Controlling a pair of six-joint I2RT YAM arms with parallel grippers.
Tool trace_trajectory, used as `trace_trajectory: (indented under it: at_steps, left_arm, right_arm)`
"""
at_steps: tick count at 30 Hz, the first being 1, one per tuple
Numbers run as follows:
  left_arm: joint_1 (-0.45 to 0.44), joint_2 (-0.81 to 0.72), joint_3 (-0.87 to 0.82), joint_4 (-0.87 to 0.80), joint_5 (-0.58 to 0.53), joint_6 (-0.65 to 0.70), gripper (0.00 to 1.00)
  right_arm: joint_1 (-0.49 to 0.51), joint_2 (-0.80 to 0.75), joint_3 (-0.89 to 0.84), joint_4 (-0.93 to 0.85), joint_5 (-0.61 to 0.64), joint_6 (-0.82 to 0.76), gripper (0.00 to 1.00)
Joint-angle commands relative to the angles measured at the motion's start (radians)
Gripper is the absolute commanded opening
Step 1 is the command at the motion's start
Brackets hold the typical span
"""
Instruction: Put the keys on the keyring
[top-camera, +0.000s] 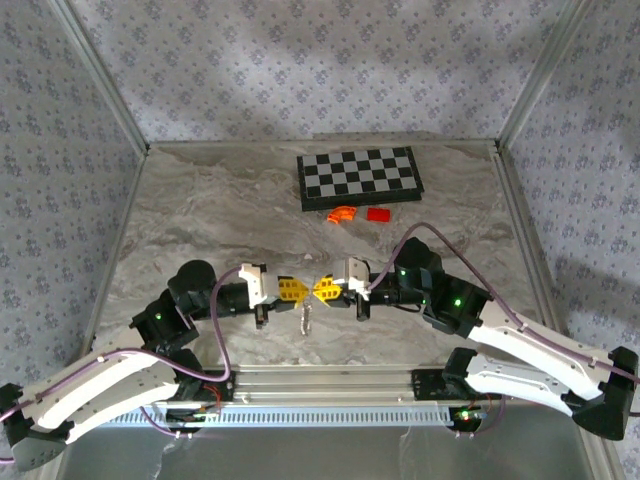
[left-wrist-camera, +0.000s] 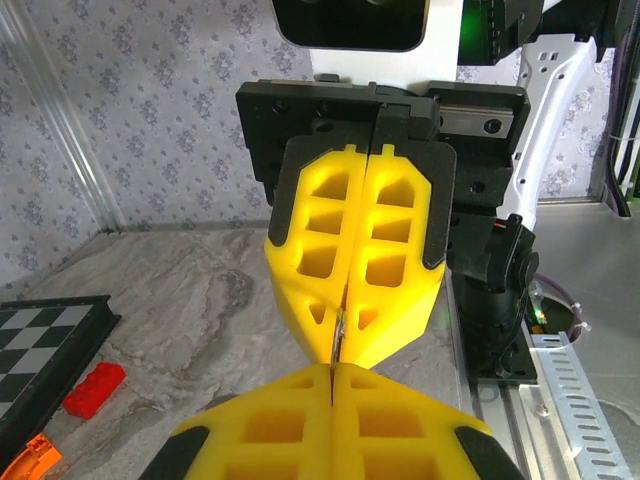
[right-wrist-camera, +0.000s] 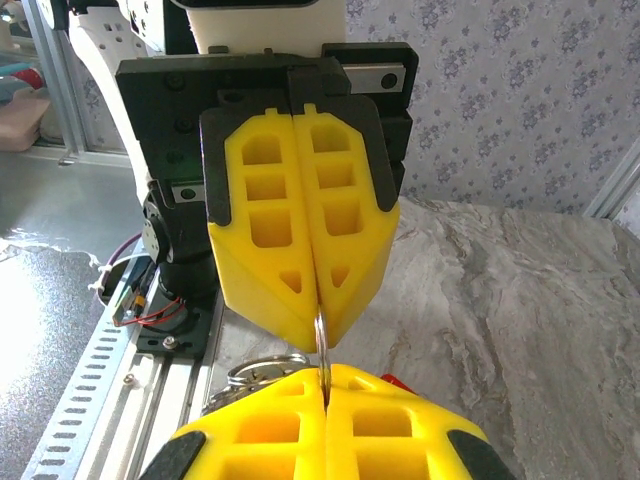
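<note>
Tip to tip, well on the near side of the chessboard (top-camera: 360, 177), left hand (top-camera: 300, 291) and right hand (top-camera: 318, 291) each pinch the keyring (top-camera: 308, 318), likely passing it from left to right

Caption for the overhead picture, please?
Left gripper and right gripper meet tip to tip, a silvery keyring held between them over the table.

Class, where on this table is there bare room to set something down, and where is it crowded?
Free: table left of the chessboard; the strip from red block down to right gripper. Crowded: where left gripper meets it at the keyring.
</note>
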Motion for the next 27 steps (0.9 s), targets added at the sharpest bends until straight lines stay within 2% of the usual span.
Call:
trace_trajectory:
  at_steps: [1, 4, 6, 16, 27]
  left_arm:
    - [-0.009, -0.017, 0.045, 0.018, 0.018, 0.010, 0.00]
    - [-0.009, -0.028, 0.037, 0.043, 0.034, -0.010, 0.25]
    - [-0.009, -0.044, 0.020, 0.075, 0.034, -0.029, 0.32]
    - [-0.008, -0.097, -0.028, 0.232, 0.075, -0.118, 0.33]
    - [-0.009, -0.084, -0.021, 0.235, 0.095, -0.127, 0.32]
  right_arm:
    - [0.010, 0.002, 0.025, 0.030, 0.020, -0.014, 0.00]
    - [0.010, -0.016, -0.003, 0.091, 0.002, -0.006, 0.00]
    - [0.005, -0.033, -0.033, 0.165, -0.038, 0.026, 0.00]
    - [-0.010, -0.028, -0.065, 0.369, -0.173, 0.140, 0.00]
    - [-0.014, 0.015, -0.070, 0.468, -0.220, 0.193, 0.00]
